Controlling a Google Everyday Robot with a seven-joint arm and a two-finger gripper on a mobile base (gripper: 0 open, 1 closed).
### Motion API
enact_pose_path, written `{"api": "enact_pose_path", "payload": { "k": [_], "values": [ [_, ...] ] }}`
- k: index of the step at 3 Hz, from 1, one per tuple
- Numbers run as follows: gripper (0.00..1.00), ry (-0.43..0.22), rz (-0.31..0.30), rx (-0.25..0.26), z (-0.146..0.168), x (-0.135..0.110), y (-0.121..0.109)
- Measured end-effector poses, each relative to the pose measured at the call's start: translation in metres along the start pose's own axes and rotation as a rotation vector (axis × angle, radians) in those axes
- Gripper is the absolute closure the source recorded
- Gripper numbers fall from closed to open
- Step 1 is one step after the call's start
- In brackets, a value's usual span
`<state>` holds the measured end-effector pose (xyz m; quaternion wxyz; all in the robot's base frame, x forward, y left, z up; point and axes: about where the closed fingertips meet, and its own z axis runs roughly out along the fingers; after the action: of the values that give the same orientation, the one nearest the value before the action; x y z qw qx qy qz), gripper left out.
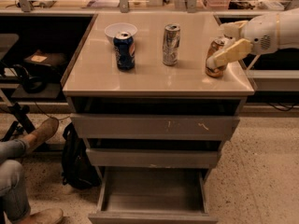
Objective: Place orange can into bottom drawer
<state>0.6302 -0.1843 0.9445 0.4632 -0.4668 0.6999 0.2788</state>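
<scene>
Orange can (215,71) upright, long axis vertical, gripper (218,48) against it, grasp unclear, bottom drawer (152,217) open

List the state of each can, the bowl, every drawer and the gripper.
Orange can: upright, with the gripper at it.
Gripper: at the orange can, low over the right side.
Blue can: upright.
Silver can: upright.
Bowl: right way up.
Top drawer: pushed in.
Middle drawer: pushed in.
Bottom drawer: pulled open.

Tool (217,48) at orange can (214,71); bottom drawer (152,197) juts past upper drawers (154,126), seemingly reachable from above.
</scene>
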Motion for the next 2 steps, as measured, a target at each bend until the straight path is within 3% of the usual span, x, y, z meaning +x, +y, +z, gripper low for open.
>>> {"api": "enact_pose_path", "payload": {
  "k": [1, 2],
  "values": [
    [0.00, -0.113, 0.087, 0.016, 0.0301, 0.0202, -0.0481],
    [0.00, -0.113, 0.087, 0.016, 0.0280, 0.0156, -0.0483]
  ]
}}
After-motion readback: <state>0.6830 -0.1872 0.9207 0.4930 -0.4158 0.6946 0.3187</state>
